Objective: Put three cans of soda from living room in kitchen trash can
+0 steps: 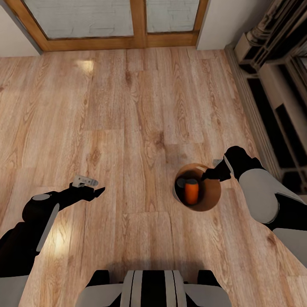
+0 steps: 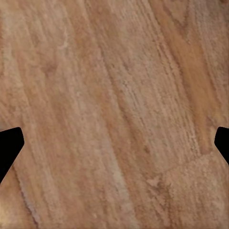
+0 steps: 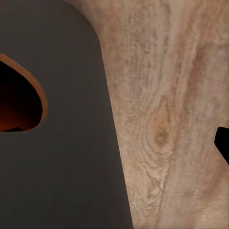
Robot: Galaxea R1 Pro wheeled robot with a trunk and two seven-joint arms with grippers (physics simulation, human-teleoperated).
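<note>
The robot's trunk [image 1: 153,290] sits at the lower edge of the head view, over a light wood plank floor [image 1: 128,106]. Ahead and to the right stands the round brown trash can [image 1: 211,200], with one orange soda can [image 1: 191,192] lying inside it against the dark interior. The right gripper [image 1: 208,174] hovers over the bin's rim; its fingers hold nothing, and how far apart they are cannot be told. The left gripper [image 1: 96,192] hangs above bare floor well to the left of the bin, its fingers [image 2: 9,148] spread wide and empty. Wood-framed glass doors [image 1: 138,21] stand beyond.
</note>
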